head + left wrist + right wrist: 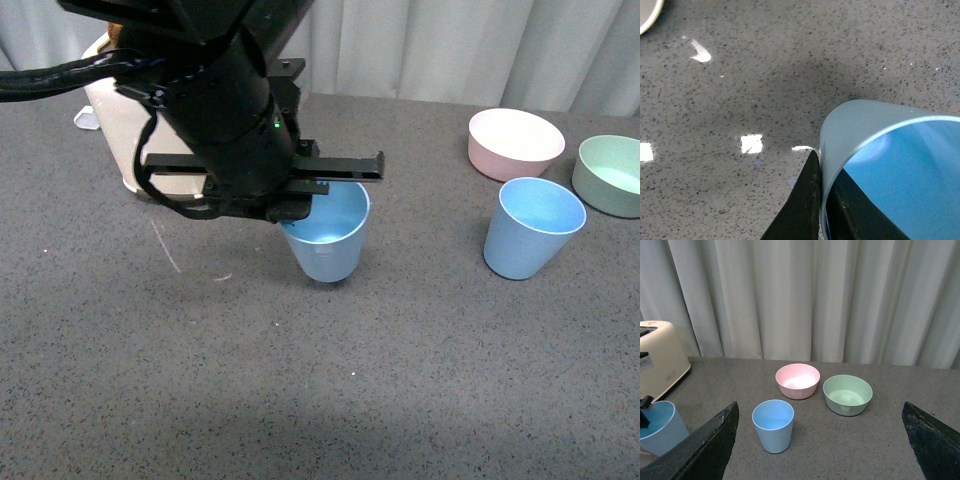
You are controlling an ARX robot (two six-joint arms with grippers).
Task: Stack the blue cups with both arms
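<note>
The worktop (200,380) looks like grey speckled stone or composite, fine-grained yet polished enough to throw back bright patches of light. The pale curtain (805,300) behind it is soft pleated cloth. The held blue cup (330,255) and the standing blue cup (530,235) both seem thin, smooth-walled matt plastic, as do the pink bowl (515,145) and the green bowl (610,175); the cream toaster (660,360) has a smooth hard casing, and the black fingers (805,200) look like dull hard plastic.

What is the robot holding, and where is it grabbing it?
The left gripper pinches one blue cup by its rim, one finger inside the wall and one outside. The right gripper is open and holds nothing.
</note>
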